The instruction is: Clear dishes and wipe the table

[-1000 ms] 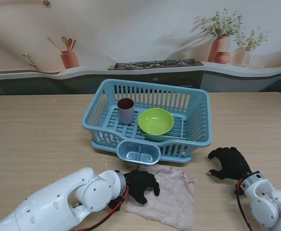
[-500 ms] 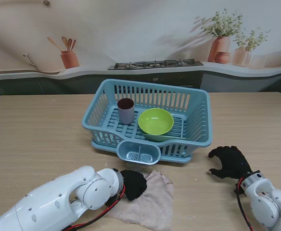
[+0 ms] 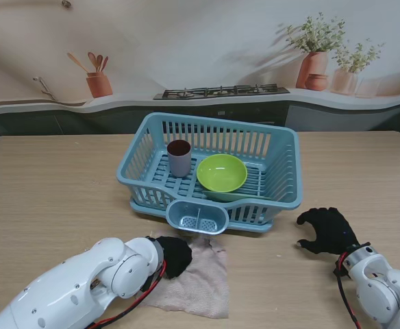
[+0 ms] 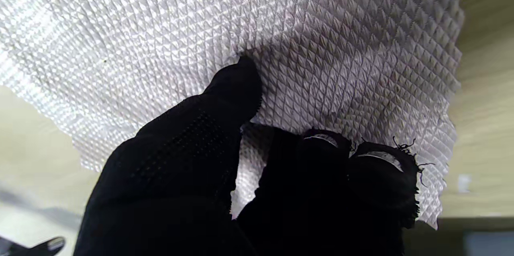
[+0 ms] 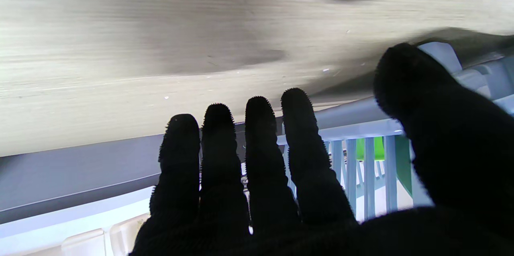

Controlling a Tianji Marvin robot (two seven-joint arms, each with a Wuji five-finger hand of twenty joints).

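Note:
A pale pink waffle cloth lies bunched on the wooden table, near me and just in front of the blue dish rack. My left hand is shut on the cloth's left edge; the left wrist view has its black fingers pinching the cloth. Inside the rack stand a mauve cup and a green bowl. My right hand rests open on the table to the right of the rack, its fingers spread and holding nothing.
A small blue cutlery holder hangs on the rack's near side, just beyond the cloth. The rack's slats show past my right fingers. The kitchen backdrop stands behind the table's far edge.
My left hand has closed on the cloth and dragged it leftward, so the cloth is now bunched narrower. The right hand has not moved.

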